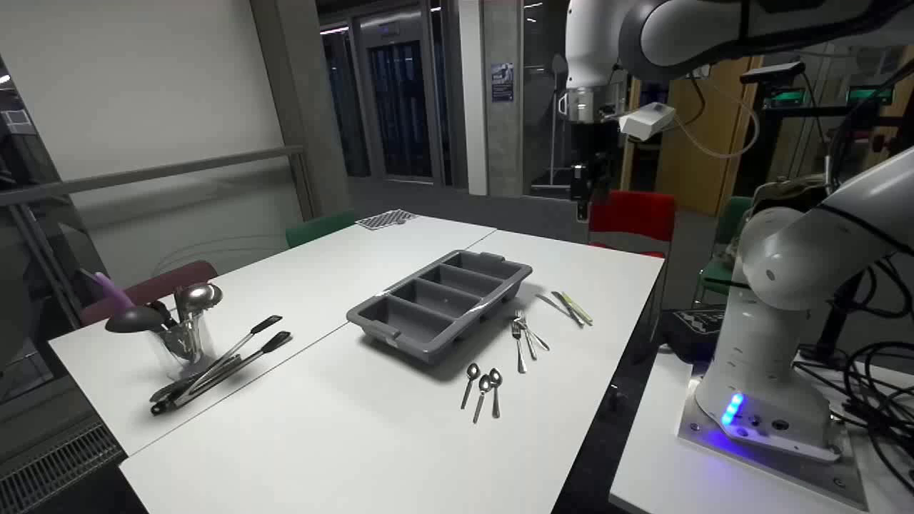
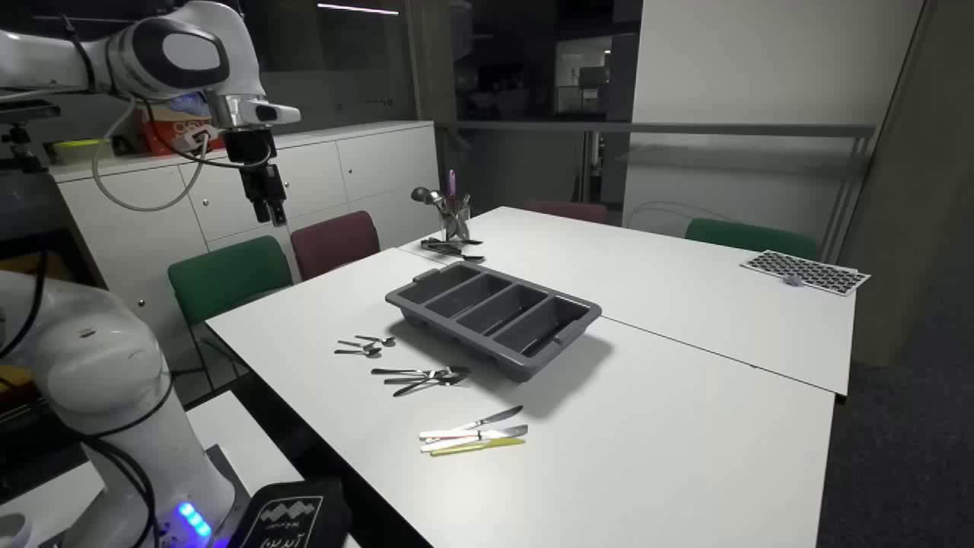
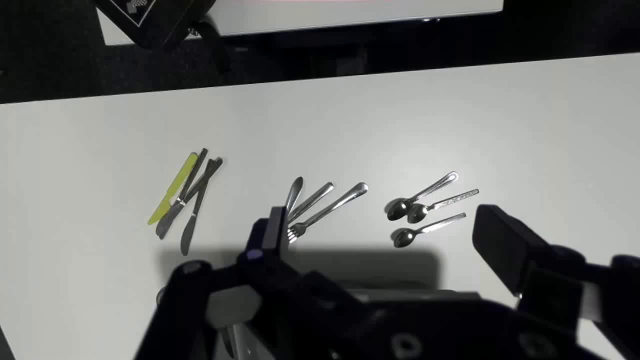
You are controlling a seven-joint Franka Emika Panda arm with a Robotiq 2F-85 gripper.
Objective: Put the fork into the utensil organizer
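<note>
Three metal forks lie in a small crossed pile on the white table, seen in both exterior views (image 1: 519, 350) (image 2: 403, 372). One fork (image 3: 327, 209) shows its tines in the wrist view; the heads of the others are hidden behind a finger. The dark grey utensil organizer (image 1: 428, 350) stands beside the pile, with its long compartments bare in an exterior view (image 2: 487, 346). Only a strip of its rim (image 3: 415, 295) shows in the wrist view. My gripper (image 3: 382, 225) is open and empty, pointing down high above the table in both exterior views (image 1: 582, 210) (image 2: 272, 217).
Three spoons (image 1: 495, 392) lie on one side of the forks, and several knives (image 2: 479, 438), one yellow, on the other. A clear jar of utensils (image 1: 182, 343) and tongs (image 1: 228, 371) are beyond the organizer. A patterned board (image 2: 814, 272) lies at a far table corner.
</note>
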